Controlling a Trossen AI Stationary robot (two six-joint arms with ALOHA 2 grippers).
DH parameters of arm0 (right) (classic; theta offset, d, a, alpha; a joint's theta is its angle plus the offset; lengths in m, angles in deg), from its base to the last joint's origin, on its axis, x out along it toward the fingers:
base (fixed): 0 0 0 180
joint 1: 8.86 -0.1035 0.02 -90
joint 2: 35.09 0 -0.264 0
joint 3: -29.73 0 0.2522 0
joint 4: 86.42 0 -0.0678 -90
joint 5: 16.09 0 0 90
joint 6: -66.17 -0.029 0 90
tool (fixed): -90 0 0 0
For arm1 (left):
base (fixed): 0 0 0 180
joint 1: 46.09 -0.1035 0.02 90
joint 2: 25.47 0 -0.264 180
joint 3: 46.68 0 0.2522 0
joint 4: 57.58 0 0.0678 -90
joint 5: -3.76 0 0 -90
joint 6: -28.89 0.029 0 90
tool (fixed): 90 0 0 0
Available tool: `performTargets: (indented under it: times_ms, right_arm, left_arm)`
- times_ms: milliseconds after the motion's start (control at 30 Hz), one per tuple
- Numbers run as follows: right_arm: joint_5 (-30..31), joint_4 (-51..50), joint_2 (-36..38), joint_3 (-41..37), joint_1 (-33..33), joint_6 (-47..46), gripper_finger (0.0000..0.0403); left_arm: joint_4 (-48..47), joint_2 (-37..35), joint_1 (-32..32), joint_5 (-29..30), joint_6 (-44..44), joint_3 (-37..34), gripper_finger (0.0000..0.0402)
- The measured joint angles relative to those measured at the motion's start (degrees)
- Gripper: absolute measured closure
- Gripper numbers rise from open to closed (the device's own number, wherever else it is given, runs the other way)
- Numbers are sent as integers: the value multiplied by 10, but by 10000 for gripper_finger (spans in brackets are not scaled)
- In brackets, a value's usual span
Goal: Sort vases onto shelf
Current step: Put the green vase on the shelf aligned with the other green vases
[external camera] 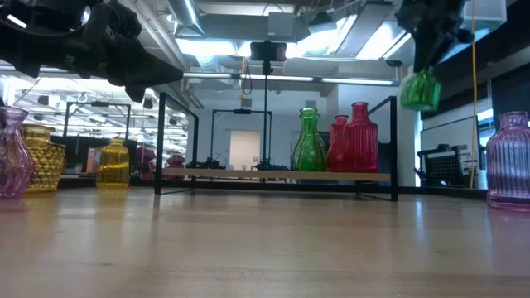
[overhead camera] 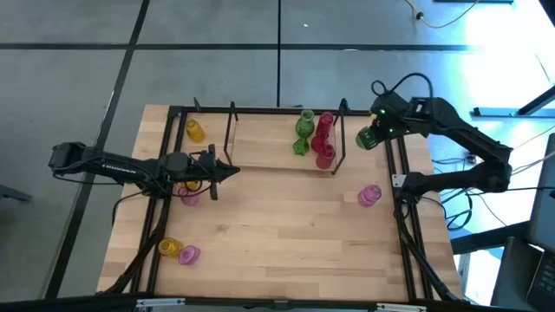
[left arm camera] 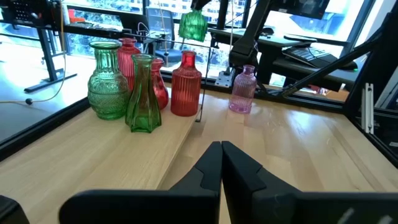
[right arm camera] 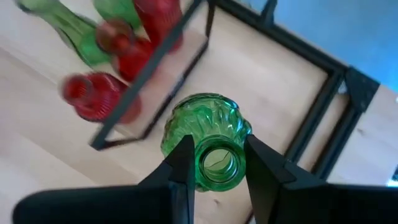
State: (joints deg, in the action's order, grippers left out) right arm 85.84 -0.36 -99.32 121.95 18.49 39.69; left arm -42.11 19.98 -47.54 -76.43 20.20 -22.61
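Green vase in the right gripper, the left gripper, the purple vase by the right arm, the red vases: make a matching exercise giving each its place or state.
1. green vase
2. left gripper
3. purple vase
4. red vases

A. standing on the shelf
B. shut, empty
C. held in the air by the right gripper
D. on the table, off the shelf

Pairs: 1-C, 2-B, 3-D, 4-A

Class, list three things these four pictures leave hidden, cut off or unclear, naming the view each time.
1. High view: the vases on the shelf overlap, so their count is unclear.
2. Low view: the right gripper holding the green vase is dark against the ceiling lights.
3. Low view: the pink vase is cut by the edge.
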Motion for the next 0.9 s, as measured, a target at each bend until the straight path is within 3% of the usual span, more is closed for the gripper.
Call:
performTargets:
  times_ms: [433, 900]
  right_arm:
    - [5, 76, -27, 41, -97, 2, 320]
    - [16, 199, -117, 41, -189, 76, 320]
  left_arm:
    - [0, 0, 0, 0, 0, 0, 400]
    - [0, 0, 0, 0, 3, 0, 400]
